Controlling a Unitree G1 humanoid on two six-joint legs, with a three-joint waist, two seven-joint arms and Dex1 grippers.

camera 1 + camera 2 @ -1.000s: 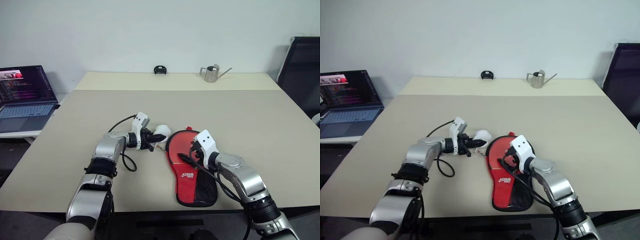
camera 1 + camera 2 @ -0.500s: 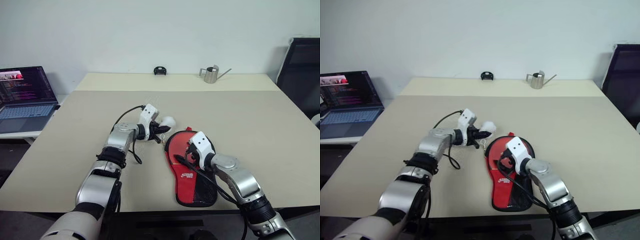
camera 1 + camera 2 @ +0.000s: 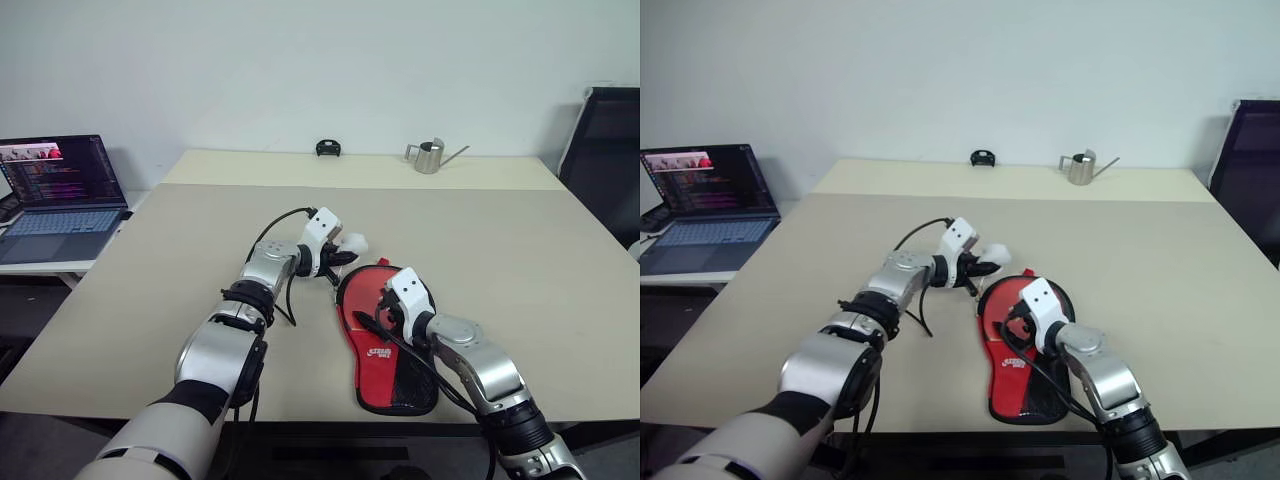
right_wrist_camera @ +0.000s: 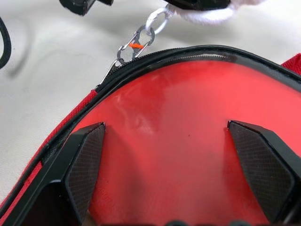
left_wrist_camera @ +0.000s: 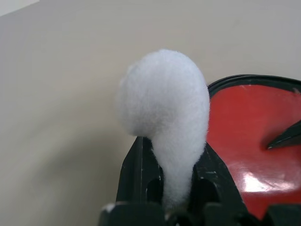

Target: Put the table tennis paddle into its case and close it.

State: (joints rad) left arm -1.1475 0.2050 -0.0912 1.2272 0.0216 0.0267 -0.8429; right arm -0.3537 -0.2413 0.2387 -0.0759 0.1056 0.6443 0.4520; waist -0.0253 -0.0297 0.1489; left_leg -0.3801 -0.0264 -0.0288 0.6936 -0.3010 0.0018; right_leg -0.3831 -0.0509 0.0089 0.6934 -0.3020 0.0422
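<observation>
The case [image 3: 380,352] lies on the table, red with a white logo and a black rim. The table tennis paddle [image 4: 174,141] lies inside it, its red face showing through the case's glossy clear window. My left gripper [image 3: 335,258] is shut on the white pom-pom pull [image 5: 162,103], just beyond the case's round end. A short metal chain [image 4: 136,44] links the pom-pom to the zipper. My right gripper [image 3: 376,316] is open, and its two fingertips [image 4: 84,146] rest spread on the window over the paddle's red face.
An open laptop [image 3: 60,185] stands on a side table at the far left. At the back edge of the table [image 3: 480,230] sit a metal watering can [image 3: 430,157] and a small black object [image 3: 328,148]. A dark chair [image 3: 605,150] stands at the right.
My left gripper has carried the pom-pom forward and to the right, toward the top of the case's round end. The right gripper has stayed on the case. The camera has shifted slightly.
</observation>
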